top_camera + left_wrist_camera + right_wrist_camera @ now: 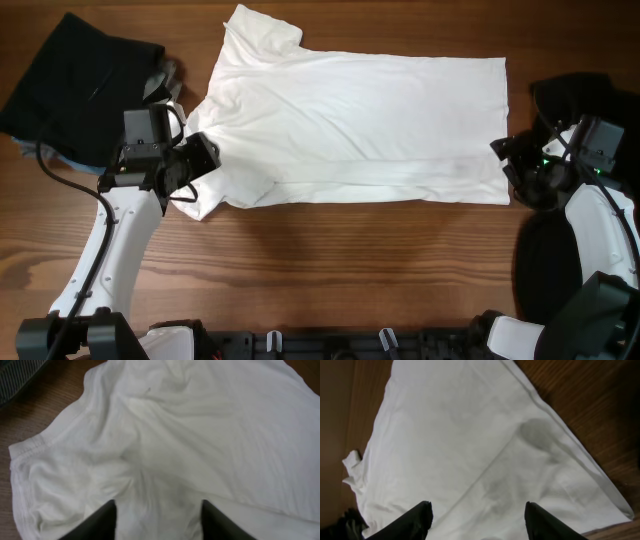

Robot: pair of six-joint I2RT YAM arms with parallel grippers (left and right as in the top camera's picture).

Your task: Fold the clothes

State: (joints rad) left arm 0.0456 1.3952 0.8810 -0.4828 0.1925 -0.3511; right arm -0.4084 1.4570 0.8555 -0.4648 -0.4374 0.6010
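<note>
The white T-shirt (350, 125) lies spread flat across the wooden table, its collar and sleeves to the left and its hem to the right. My left gripper (200, 158) is open just over the shirt's near sleeve and shoulder; its wrist view shows rumpled white cloth (165, 450) between the two fingers (159, 510). My right gripper (505, 160) is open at the shirt's hem corner on the right; its wrist view shows smooth white cloth (470, 445) between the fingers (477, 510). No black print shows.
A pile of black and grey garments (75, 85) lies at the far left of the table, behind the left arm. Another black garment (585, 95) lies at the right edge, behind the right arm. Bare wood (350, 270) runs along the front.
</note>
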